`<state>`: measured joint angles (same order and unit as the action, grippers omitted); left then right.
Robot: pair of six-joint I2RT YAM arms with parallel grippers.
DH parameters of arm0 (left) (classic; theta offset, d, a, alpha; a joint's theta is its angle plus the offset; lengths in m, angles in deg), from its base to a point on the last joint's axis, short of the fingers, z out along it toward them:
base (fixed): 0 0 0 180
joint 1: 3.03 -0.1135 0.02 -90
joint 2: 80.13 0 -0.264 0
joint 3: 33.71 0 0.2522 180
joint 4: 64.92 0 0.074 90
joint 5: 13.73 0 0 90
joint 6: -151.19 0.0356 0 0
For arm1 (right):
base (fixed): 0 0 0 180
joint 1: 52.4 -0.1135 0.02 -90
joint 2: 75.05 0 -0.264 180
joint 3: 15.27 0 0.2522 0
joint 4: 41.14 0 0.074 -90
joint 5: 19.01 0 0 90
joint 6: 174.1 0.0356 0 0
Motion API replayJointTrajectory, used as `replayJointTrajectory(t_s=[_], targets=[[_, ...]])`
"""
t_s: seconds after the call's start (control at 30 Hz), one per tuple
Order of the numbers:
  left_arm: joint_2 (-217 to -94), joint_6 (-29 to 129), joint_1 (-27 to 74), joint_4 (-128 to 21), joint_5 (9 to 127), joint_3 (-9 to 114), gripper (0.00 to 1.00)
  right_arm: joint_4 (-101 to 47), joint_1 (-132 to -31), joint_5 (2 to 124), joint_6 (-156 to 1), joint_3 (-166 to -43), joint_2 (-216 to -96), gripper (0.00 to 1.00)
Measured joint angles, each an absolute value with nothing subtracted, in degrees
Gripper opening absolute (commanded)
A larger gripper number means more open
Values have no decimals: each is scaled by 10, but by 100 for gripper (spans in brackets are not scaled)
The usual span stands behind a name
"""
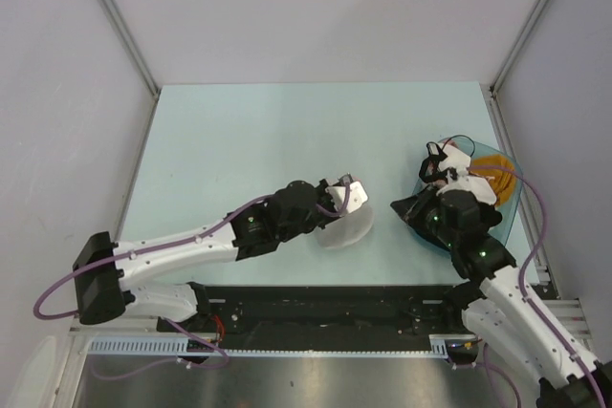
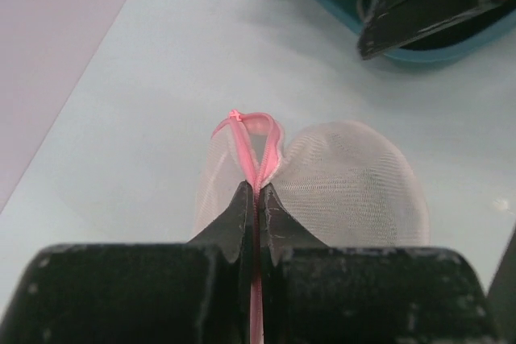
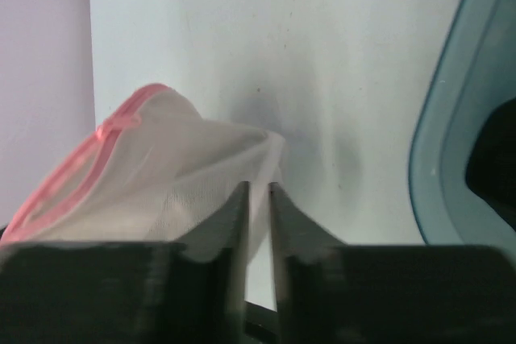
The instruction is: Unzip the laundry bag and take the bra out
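Observation:
The laundry bag (image 1: 346,225) is a small white mesh pouch with pink-trimmed rims, held up above the table near its middle. My left gripper (image 1: 352,194) is shut on its pink rim (image 2: 246,138), and the two mesh domes (image 2: 355,183) spread out beyond the fingertips (image 2: 256,191). My right gripper (image 1: 397,205) points left, just right of the bag and apart from it. Its jaws stand nearly together with nothing between them (image 3: 257,187). The bag (image 3: 161,175) lies beyond them to the left. A pale padded item with black straps (image 1: 457,161), seemingly the bra, lies in the teal basin.
A teal basin (image 1: 512,203) with orange cloth (image 1: 502,179) stands at the table's right edge, behind my right gripper. Its rim shows in the right wrist view (image 3: 427,159) and the left wrist view (image 2: 451,55). Enclosure walls border the table.

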<state>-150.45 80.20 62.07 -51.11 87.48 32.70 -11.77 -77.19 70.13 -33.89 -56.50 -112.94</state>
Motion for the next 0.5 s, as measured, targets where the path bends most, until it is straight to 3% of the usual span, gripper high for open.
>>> replayJointTrajectory(t_s=[0.1,0.2,0.37,0.5], targets=[[-1540,803,621,-495,920,366,5,-57,-761,719,-349,-578,-1077,55],[-1590,781,621,-458,965,443,69,8,-757,740,-352,-586,-1034,59],[-1668,729,620,-409,969,548,82,89,-756,766,-352,-588,-986,59],[-1673,705,610,-376,962,546,84,123,-755,769,-351,-588,-984,60]])
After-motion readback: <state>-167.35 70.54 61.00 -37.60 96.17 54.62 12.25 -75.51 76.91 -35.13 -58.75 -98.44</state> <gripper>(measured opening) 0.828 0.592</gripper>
